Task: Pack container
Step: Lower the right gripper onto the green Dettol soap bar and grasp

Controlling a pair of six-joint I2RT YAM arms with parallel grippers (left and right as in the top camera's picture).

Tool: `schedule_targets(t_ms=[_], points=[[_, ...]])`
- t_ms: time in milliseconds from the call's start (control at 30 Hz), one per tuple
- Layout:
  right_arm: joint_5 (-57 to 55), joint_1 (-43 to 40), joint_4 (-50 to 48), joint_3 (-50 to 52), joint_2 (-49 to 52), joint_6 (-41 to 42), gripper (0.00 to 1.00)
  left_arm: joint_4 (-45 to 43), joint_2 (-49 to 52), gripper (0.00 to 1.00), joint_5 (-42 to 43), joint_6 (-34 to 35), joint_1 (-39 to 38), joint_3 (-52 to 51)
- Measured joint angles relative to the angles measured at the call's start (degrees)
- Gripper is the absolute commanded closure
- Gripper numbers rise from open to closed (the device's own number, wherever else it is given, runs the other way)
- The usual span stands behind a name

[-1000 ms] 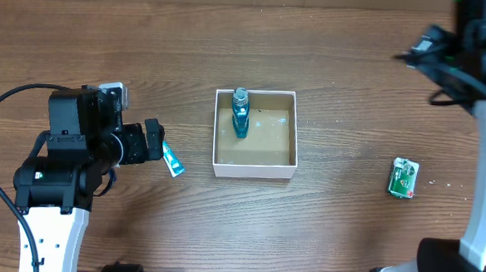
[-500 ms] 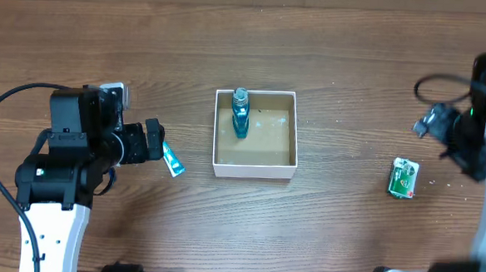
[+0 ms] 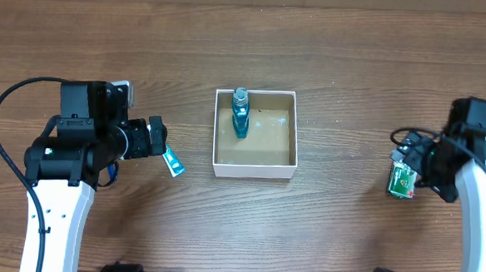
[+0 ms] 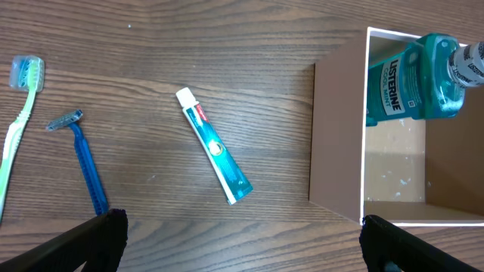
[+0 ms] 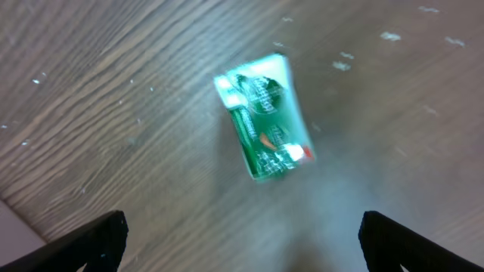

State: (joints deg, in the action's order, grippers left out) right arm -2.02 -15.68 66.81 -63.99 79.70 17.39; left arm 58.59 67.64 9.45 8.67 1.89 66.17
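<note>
- Container [image 3: 253, 172] packing looks to be at a pick-up step, judged from the jaws outward: the right gripper [image 5: 243, 245] has its jaws spread wide with nothing between them. It hangs over a small green packet [image 5: 265, 117] that lies flat on the desk [image 3: 346, 233].
- The right wrist view is blurred, so the print on the packet cannot be read. The packet lies skewed to the line between the fingers.
- The next move, as I judge it, is to lower the jaws astride the packet, perhaps after a turn of the wrist to square up. They would then close on its narrow sides and carry it to the box.
- The left gripper [image 4: 242, 245] is also wide open and empty, and it hovers just beside a toothpaste tube [image 4: 214, 146].
- Further to that arm's side lie a blue razor [image 4: 85, 162] and a green toothbrush [image 4: 19, 128], each apart from the others.
- The container sits in the middle of the desk, between the two arms and well apart from the packet.
- Inside it, a teal mouthwash bottle [image 3: 241, 115] is against the left wall towards the far corner. Most of the brown floor is bare.
- Nothing lies on the desk between the packet and the box. The main risks are a thin packet slipping from the jaws, and the box wall catching it on the way in.
</note>
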Motion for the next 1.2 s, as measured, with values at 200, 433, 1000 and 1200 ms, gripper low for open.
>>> schedule_targets(t_ms=[200,433,1000,1200], points=[[1.9,-0.1,-6.3,0.0,11.4,-4.2,0.00,0.0,0.1,0.00,0.0,0.0,0.0,0.0],[0.1,-0.6,-10.1,0.0,18.1,-6.0,0.00,0.0,0.2,0.00,0.0,0.0,0.0,0.0],[1.7,-4.8,-12.0,0.1,26.6,-10.8,0.00,-0.1,0.2,0.00,0.0,0.0,0.0,0.0],[1.2,-4.7,-11.7,0.0,27.3,-11.2,0.14,0.0,0.2,0.00,0.0,0.0,0.0,0.0]])
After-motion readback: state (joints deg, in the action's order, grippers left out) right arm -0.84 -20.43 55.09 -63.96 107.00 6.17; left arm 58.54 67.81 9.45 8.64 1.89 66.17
